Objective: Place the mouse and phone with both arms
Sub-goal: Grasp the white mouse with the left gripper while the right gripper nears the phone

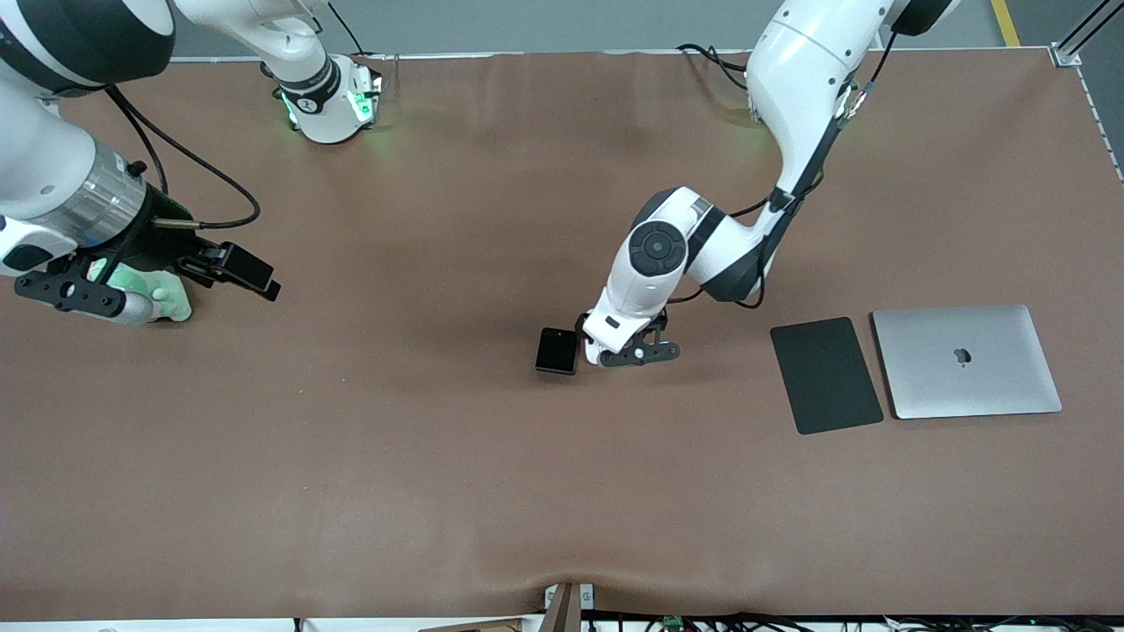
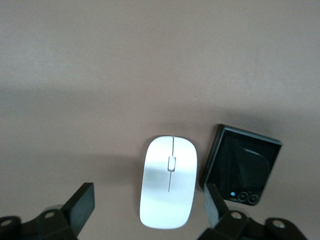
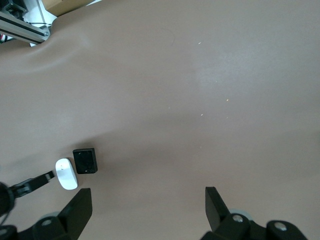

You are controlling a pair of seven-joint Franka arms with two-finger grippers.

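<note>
The left gripper [image 1: 634, 351] hangs low over the middle of the brown worktop [image 1: 439, 456], its fingers [image 2: 80, 202] spread wide with nothing between them but the mouse [image 2: 169, 181] below. In the left wrist view the mouse lies flat on the worktop, its thin centre line running along its length, and the two fingers stand off to either side of it without touching its shell. From the front the mouse is hidden under the left arm's wrist.

The phone [image 1: 557, 350] lies flat just beside the mouse, toward the right arm's end of the worktop, with a narrow gap between the two. A small red dot shows near its corner farther from the front camera. In the left wrist view one finger of the left gripper overlaps the phone's [image 2: 243, 168] edge; whether it touches cannot be told.

The right gripper [image 1: 132, 294] waits up in the air over the right arm's end of the worktop, well apart from mouse and phone. Its fingers [image 3: 80, 207] are spread and empty. Its wrist view looks across bare worktop to the mouse [image 3: 66, 173] and phone [image 3: 85, 160] lying side by side.

Toward the left arm's end lie a dark grey pad [image 1: 825, 375] and, just beside it, a closed silver laptop [image 1: 966, 361], both flat on the worktop.
</note>
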